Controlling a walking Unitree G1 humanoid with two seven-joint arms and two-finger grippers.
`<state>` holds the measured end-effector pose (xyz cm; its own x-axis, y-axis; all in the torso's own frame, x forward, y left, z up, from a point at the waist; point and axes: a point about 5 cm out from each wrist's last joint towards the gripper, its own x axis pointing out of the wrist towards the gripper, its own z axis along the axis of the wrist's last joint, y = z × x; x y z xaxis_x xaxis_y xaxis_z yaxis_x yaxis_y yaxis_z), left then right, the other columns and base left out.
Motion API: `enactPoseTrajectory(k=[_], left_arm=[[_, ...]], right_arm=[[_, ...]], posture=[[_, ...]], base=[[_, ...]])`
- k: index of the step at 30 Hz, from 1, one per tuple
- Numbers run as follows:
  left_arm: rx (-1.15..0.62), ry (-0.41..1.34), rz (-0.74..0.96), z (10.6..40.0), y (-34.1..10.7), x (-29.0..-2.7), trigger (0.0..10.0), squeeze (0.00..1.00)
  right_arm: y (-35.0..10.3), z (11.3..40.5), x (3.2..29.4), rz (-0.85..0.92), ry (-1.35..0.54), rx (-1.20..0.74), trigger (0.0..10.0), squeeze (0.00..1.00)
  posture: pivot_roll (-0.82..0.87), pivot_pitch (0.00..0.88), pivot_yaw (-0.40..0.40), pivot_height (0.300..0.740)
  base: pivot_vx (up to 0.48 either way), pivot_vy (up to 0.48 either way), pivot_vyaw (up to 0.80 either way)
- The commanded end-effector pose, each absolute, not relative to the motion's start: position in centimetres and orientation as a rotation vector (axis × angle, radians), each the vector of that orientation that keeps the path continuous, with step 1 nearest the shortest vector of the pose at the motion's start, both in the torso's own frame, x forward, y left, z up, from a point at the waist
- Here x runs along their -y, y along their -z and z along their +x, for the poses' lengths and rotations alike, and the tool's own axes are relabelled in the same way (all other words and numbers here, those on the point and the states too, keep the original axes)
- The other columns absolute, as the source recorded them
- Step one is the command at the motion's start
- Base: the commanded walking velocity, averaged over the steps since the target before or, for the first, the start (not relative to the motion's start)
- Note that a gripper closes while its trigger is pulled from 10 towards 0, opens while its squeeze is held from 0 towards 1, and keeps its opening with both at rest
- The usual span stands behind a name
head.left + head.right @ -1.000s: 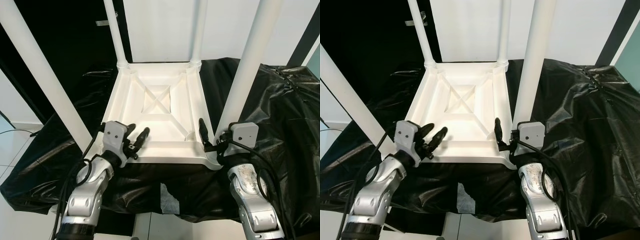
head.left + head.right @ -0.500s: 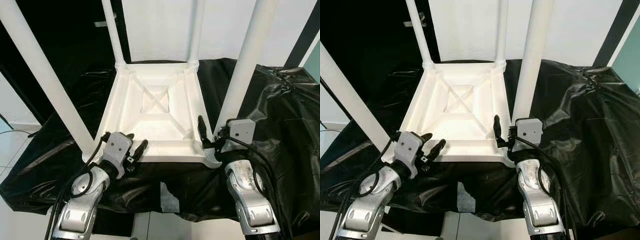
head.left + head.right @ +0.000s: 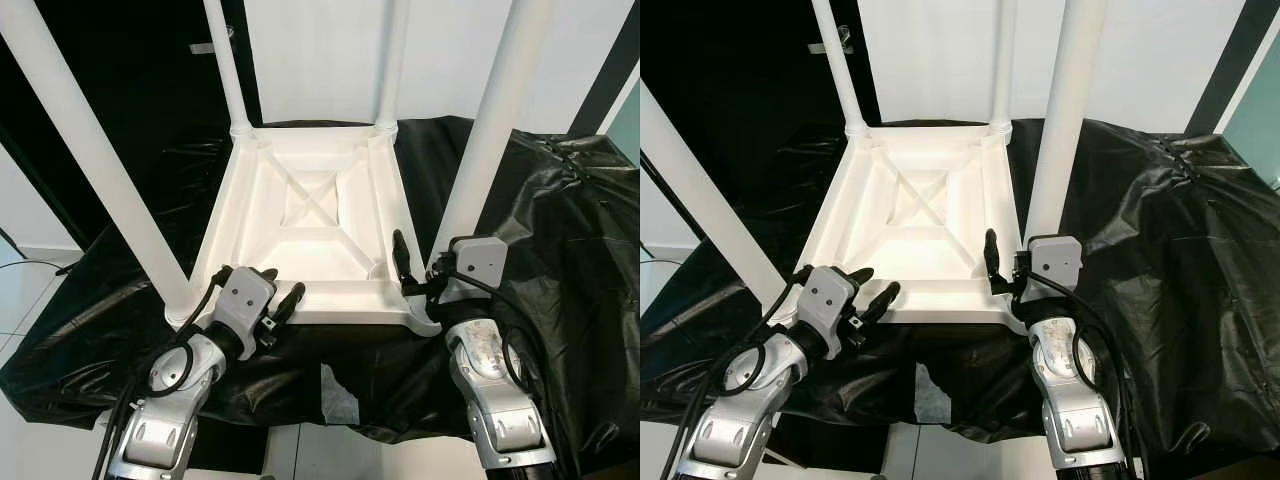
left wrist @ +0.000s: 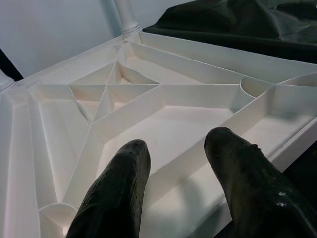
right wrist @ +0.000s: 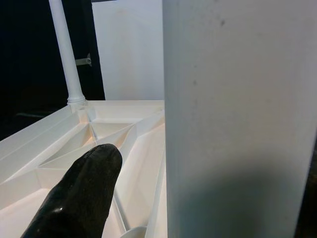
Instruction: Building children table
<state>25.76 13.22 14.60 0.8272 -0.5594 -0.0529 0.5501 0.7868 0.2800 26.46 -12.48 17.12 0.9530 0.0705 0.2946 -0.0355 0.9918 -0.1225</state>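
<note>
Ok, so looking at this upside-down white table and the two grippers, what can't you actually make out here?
- Tops of the four white legs: cut off by the upper edge in both eye views.
- Right gripper: one finger shows in the right wrist view; the near leg hides the other, so the grip is unclear.
- Whether the legs are seated fully in the table: the joints are too small.
- What lies under the black sheet: covered.

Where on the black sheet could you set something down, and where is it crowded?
Free: the black plastic sheet right of the upturned table top, and the strip left of it, beyond the near left leg. Crowded: the near edge, where the left claw and right claw flank the corners.
</note>
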Motion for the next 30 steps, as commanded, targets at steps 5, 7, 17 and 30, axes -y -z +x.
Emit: enactPoseTrajectory(k=[5, 7, 17, 30], left_arm=[[0.036, 0.590, 0.308, 26.00, -14.97, -13.18, 10.0, 0.00], [0.035, 0.591, 0.311, 26.02, -15.00, -13.15, 10.0, 0.00], [0.031, 0.593, 0.311, 26.03, -15.07, -13.07, 10.0, 0.00], [0.029, 0.589, 0.315, 26.12, -15.12, -13.00, 10.0, 0.00]], right_arm=[[-17.30, 26.58, 12.34, -0.117, -0.049, 0.307, 10.0, 0.00], [-17.28, 26.54, 12.36, -0.117, -0.048, 0.307, 10.0, 0.00], [-17.33, 26.38, 12.29, -0.120, -0.046, 0.310, 10.0, 0.00], [-17.30, 26.43, 12.26, -0.123, -0.048, 0.307, 10.0, 0.00]], posture=[[0.06, 0.000, 0.014, 0.740], [0.06, 0.000, 0.015, 0.740], [0.06, 0.000, 0.017, 0.740], [0.06, 0.000, 0.017, 0.740]], base=[[0.000, 0.000, 0.00], [0.000, 0.000, 0.00], [0.000, 0.000, 0.00], [0.000, 0.000, 0.00]])
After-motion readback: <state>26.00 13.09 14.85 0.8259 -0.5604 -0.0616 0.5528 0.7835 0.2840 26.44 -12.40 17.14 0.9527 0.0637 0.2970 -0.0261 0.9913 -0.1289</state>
